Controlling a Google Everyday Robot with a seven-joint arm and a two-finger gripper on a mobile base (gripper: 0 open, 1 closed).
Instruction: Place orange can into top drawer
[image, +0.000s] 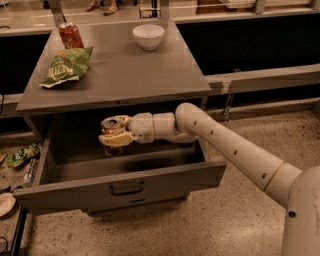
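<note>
From where I stand, the robot's pale two-fingered hand (112, 136) reaches in over the open, wide grey metal top drawer (75, 192), just under the lip of the grey metal counter (125, 75). It is pinching the small mottled orange soda can (111, 125) by its sides. The can hangs roughly upright over the left half of the drawer's well. It seems clear of the drawer floor, though the shadow there makes that hard to swear to. I'd judge the can light, thin-walled and smooth: easy to dent if squeezed hard, apt to slip if held slackly. The mid-body grip looks right, leaving the silver top free. Up on the counter, a red soda can (70, 35), a crumpled green snack bag (67, 65) and a round white bowl (148, 36) sit well apart from it.
</note>
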